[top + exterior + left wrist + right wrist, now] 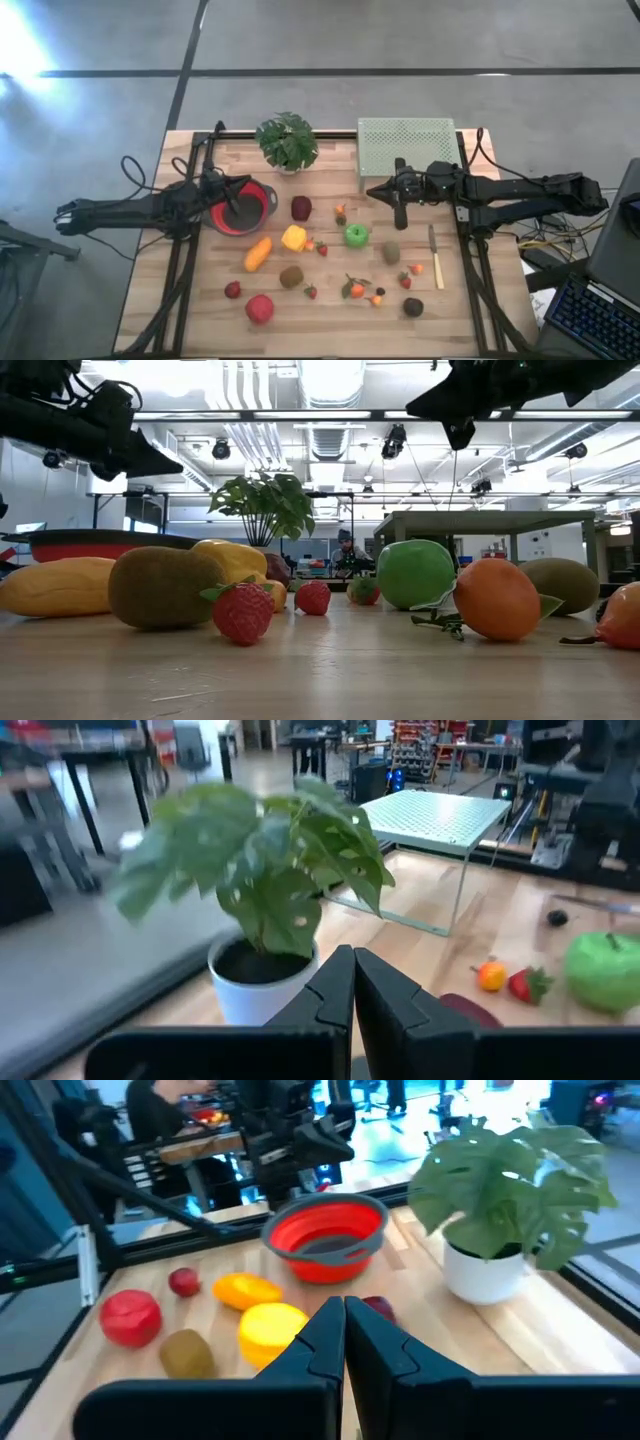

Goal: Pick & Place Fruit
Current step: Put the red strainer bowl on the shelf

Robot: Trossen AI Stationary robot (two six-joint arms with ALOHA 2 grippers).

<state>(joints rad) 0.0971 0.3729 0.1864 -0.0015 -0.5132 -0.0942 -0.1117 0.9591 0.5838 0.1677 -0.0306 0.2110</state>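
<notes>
The fruit lies scattered over the middle and near half of the wooden table (pixel 200 330), none of it in a container; the red apple (pixel 260 308) sits toward 7 o'clock, the orange mango (pixel 257 254) and yellow pepper (pixel 293 238) near the centre, the green apple (pixel 356 236) just toward 3 o'clock of them, the maroon fruit (pixel 301 208) toward 12; kiwis, strawberries and small oranges dot the rest. The pale green mesh rack (pixel 407 143) stands at 1 o'clock, bare table visible under it; the red collapsible bowl (pixel 243 208) at 10 o'clock looks empty, with the left gripper (pixel 232 203) over it, fingers pressed together, holding nothing; the potted plant (pixel 287 142) stands at 12; the right gripper (pixel 401 212) hangs at 2 o'clock, likewise clamped on nothing; a knife (pixel 435 257) lies at 4 o'clock.
</notes>
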